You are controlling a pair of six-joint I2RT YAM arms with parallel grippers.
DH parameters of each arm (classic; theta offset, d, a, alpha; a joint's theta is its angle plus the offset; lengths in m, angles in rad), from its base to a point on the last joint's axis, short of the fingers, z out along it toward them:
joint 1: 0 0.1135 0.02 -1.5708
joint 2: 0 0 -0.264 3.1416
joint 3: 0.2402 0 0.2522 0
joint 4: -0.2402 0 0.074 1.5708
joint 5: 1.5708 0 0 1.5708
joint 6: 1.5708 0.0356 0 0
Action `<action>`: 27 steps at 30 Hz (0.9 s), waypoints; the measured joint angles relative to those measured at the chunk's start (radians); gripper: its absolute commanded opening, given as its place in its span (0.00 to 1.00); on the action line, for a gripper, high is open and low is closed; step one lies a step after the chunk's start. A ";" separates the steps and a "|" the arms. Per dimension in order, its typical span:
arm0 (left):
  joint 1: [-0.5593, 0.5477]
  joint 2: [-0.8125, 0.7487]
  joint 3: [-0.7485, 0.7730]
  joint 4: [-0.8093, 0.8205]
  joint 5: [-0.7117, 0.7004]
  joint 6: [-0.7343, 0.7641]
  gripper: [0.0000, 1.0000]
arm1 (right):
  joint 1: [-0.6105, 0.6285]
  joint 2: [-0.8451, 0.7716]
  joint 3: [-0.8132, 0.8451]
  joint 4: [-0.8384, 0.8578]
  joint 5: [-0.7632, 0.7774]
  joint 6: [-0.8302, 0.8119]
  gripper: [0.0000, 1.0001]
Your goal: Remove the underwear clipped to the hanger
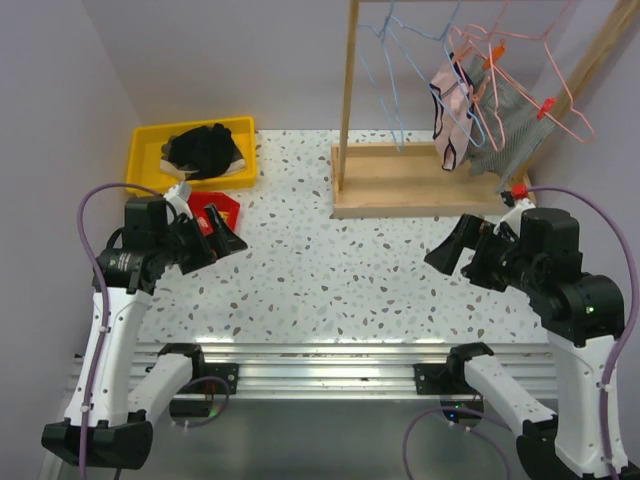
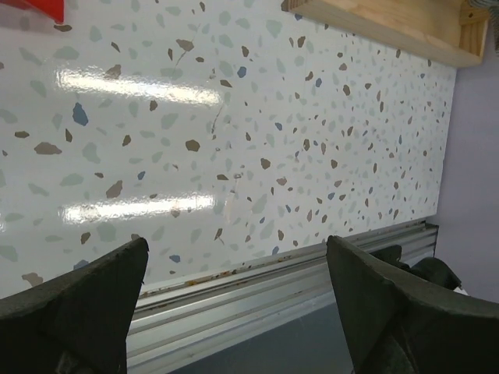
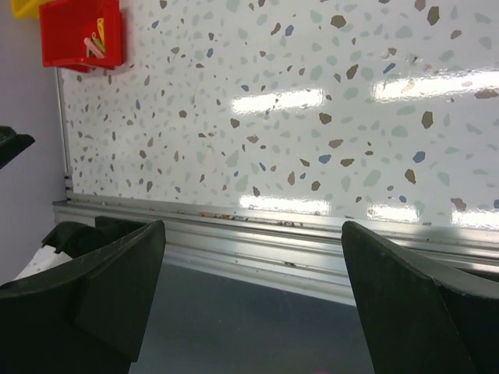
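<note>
Left claw (image 1: 228,236) and right claw (image 1: 452,254) gape; pink briefs (image 1: 450,112), grey briefs (image 1: 507,128) hang clipped

At the top edge of the overhead view we lose the crossbar of the wooden rack (image 1: 348,90) and the hooks of the hangers (image 1: 546,104). The grey briefs (image 1: 505,125) hang partly behind the pink briefs (image 1: 452,115); we can make out a red clip at their right edge. At centre left, the left claw (image 1: 225,248) covers part of the red bin (image 1: 225,207).
</note>
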 measured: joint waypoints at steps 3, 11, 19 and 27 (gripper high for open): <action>-0.024 -0.008 -0.001 0.016 0.026 -0.001 1.00 | 0.000 -0.003 0.013 -0.002 0.034 0.021 0.99; -0.050 -0.017 0.000 0.091 0.113 -0.005 1.00 | 0.000 -0.137 0.017 0.101 0.036 0.113 0.99; -0.070 0.006 0.039 0.118 0.156 0.000 1.00 | 0.000 0.015 0.288 0.133 0.243 0.002 0.99; -0.091 0.014 0.041 0.137 0.173 0.004 1.00 | 0.000 0.237 0.448 0.249 0.516 -0.111 0.99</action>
